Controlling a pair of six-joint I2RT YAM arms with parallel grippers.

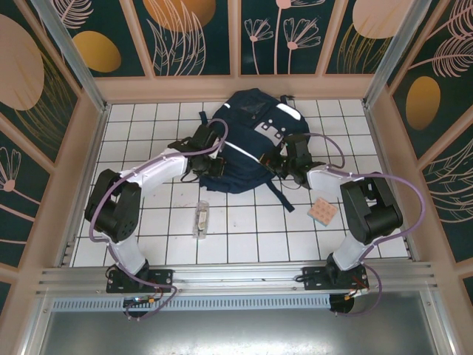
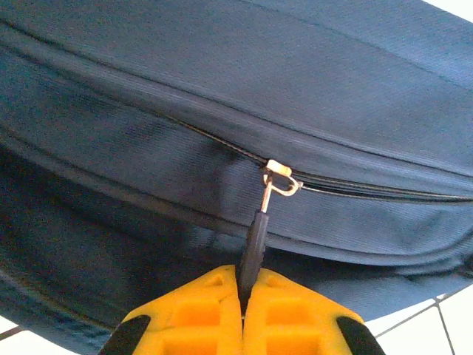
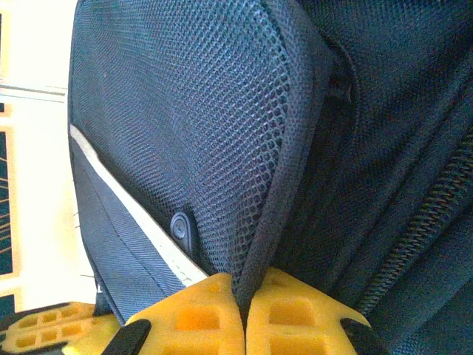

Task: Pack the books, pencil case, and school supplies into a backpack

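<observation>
The white-tiled table (image 1: 148, 133) has the navy backpack (image 1: 255, 140) lying at its far middle, the bag's far end close to the far wall (image 1: 236, 87). Bare tiles lie to the left and right of the bag, and most of the near half of the table is open.

The left gripper (image 1: 213, 164) sits at the bag's left near edge. In the left wrist view its yellow fingers (image 2: 199, 310) are pressed together, pinching the dark zipper pull (image 2: 255, 240) that hangs from a silver slider (image 2: 281, 176).

The right gripper (image 1: 287, 170) sits at the bag's right near edge, its fingers (image 3: 295, 310) closed on the bound edge of a mesh panel (image 3: 192, 126).

The pinkish dot-grid pad (image 1: 323, 212) lies near right, just beside the right arm. The narrow clear box (image 1: 200, 219) lies near centre-left, just in front of the bag; any print on it is too small to read.
</observation>
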